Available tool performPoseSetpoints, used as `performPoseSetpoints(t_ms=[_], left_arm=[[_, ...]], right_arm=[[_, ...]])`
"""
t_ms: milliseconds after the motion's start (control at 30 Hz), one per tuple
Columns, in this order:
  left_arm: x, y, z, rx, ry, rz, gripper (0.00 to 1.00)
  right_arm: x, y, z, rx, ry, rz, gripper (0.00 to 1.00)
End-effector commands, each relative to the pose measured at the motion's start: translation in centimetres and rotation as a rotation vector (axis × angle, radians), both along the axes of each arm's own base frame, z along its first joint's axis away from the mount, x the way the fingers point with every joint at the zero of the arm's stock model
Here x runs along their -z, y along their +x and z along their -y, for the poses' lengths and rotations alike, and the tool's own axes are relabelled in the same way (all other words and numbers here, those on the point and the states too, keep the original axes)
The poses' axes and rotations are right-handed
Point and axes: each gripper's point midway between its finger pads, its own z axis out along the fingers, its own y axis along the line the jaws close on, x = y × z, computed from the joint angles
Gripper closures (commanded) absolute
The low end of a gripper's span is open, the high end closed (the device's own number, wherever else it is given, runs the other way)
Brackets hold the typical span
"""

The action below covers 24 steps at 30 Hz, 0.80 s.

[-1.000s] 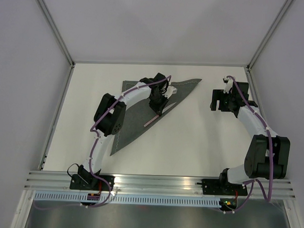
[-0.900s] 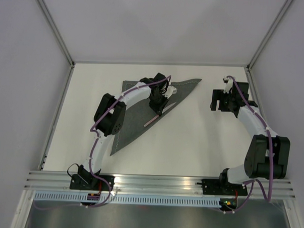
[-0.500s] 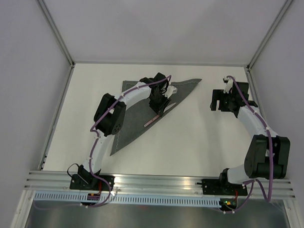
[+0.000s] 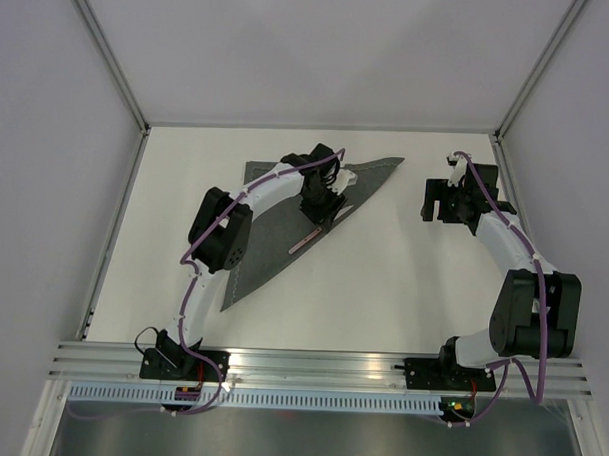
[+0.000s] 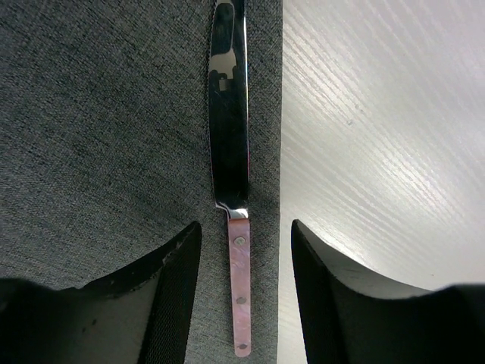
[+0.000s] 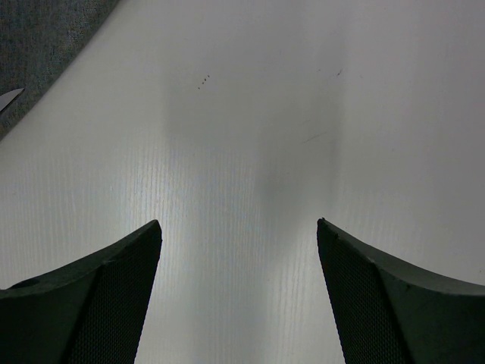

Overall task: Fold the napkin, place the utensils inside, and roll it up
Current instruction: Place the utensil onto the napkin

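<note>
The knife (image 5: 229,136) lay along the napkin's (image 5: 98,114) folded edge for rolling; left jaws stood open astride it, right jaws open, idle.

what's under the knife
The knife lies flat on the dark grey napkin, close along its edge, with the white table beside it. Whatever is beneath the cloth there is covered.

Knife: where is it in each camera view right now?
Top external: knife left of centre, along the napkin's right edge, by the left gripper.
Left wrist: knife mid-frame, top to bottom.
Right wrist: knife tip only, left edge.
Shared landmark: the napkin's edge.
</note>
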Motion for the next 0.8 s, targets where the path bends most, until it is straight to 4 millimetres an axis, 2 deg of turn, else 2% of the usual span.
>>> performPoseSetpoints(t_ms=[0,200,233,267,300,333,367,400,433,467,500,567,600,633,667,733,767], left_arm=[[-5.9,1.1,1.1,-0.031,-0.075,0.092,0.44],[-10.4,1.3,1.1,-0.076,-0.125,0.163,0.40],[-12.0,1.4,0.5,-0.116,-0.127,0.199,0.40],[-12.8,1.5,-0.1,-0.148,-0.124,0.220,0.40],[-12.7,1.0,-0.7,-0.200,-0.112,0.211,0.40],[-13.7,1.1,-1.6,-0.244,-0.098,0.251,0.40],[-16.4,1.1,-2.4,-0.287,-0.129,0.308,0.40],[-16.6,0.3,-3.3,-0.331,-0.125,0.305,0.41],[-17.6,0.0,-4.1,-0.359,-0.127,0.328,0.41],[-20.6,-0.6,-5.3,-0.401,-0.159,0.389,0.41],[-21.1,-1.2,-6.3,-0.443,-0.159,0.399,0.42],[-23.8,-2.2,-8.3,-0.512,-0.179,0.464,0.41],[-26.4,-3.4,-10.3,-0.576,-0.207,0.524,0.41],[-27.9,-4.2,-11.5,-0.610,-0.230,0.554,0.41],[-30.1,-5.8,-13.0,-0.651,-0.284,0.590,0.40],[-32.2,-7.7,-15.1,-0.707,-0.323,0.636,0.40],[-32.5,-8.6,-15.8,-0.733,-0.340,0.639,0.40]], right_arm=[[-1.5,0.9,0.3,0.002,-0.012,0.035,0.12],[-1.5,0.9,-0.4,-0.030,-0.009,0.037,0.12],[-1.7,0.8,-0.6,-0.034,-0.017,0.043,0.12],[-1.8,0.9,-1.0,-0.047,-0.017,0.048,0.12],[-2.0,0.9,-2.0,-0.064,-0.018,0.055,0.12],[-2.5,1.0,-2.3,-0.067,-0.015,0.068,0.12],[-3.1,1.0,-3.9,-0.097,-0.006,0.088,0.12],[-3.6,0.9,-5.9,-0.143,-0.011,0.101,0.12],[-4.1,1.0,-7.0,-0.166,-0.023,0.116,0.12],[-4.4,0.4,-10.3,-0.247,-0.034,0.127,0.12],[-4.7,0.2,-11.7,-0.282,-0.054,0.145,0.12],[-5.2,-0.5,-14.9,-0.366,-0.071,0.173,0.12],[-5.5,-1.5,-17.9,-0.448,-0.065,0.193,0.12],[-5.4,-2.0,-19.2,-0.486,-0.067,0.201,0.12],[-5.2,-3.1,-21.8,-0.563,-0.067,0.213,0.14],[-4.5,-4.3,-24.5,-0.642,-0.074,0.210,0.15],[-4.6,-5.8,-27.2,-0.723,-0.081,0.233,0.17]])
